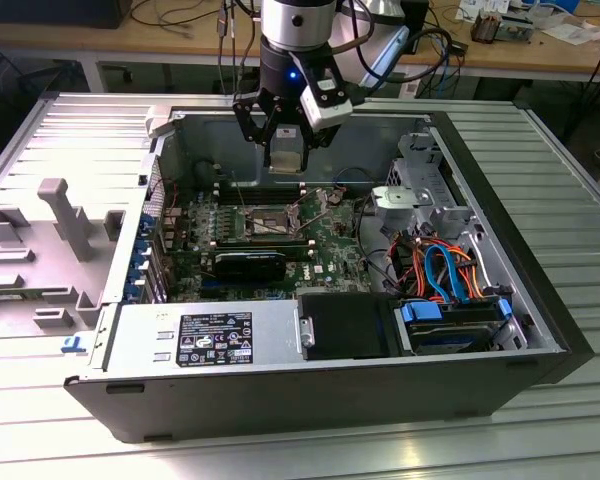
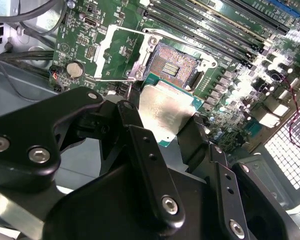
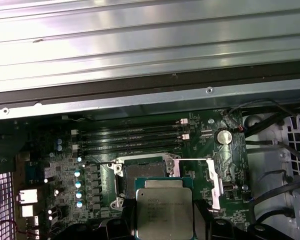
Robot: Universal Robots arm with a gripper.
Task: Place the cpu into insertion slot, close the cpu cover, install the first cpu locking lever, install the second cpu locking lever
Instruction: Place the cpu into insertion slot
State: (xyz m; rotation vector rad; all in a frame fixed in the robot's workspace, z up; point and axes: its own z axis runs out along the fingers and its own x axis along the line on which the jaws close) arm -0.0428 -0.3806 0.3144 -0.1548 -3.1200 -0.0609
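silver-grey and flat, the cpu (image 2: 167, 105) sits clamped between the two black fingers (image 2: 140, 145) of the gripper (image 2: 162, 120), which are closed in against its opposite edges. in the exterior view the gripper (image 1: 285, 152) hangs over the middle of an open computer case (image 1: 310, 400) that lies on a ribbed metal worktop (image 1: 560, 180), with the cpu (image 1: 285, 160) held clear above the green board. the insertion slot (image 2: 177, 67) is bare, a dark square recess with its contacts showing, and in the second wrist view the chip hovers just beside it, apart from it and not seated. the cpu cover (image 2: 139, 69) is swung open, its thin silver frame lying out to the side of the slot with green board showing through its window. in the first wrist view the cpu (image 3: 164, 210) overlaps part of the insertion slot (image 3: 140, 172). long black memory slots (image 3: 132, 140) run just beyond the socket, and a round coin battery (image 3: 223, 136) sits near the open cover. a black graphics card (image 1: 250, 265) lies near the slot, and orange and blue cables (image 1: 440, 268) bunch at the exterior view's right.
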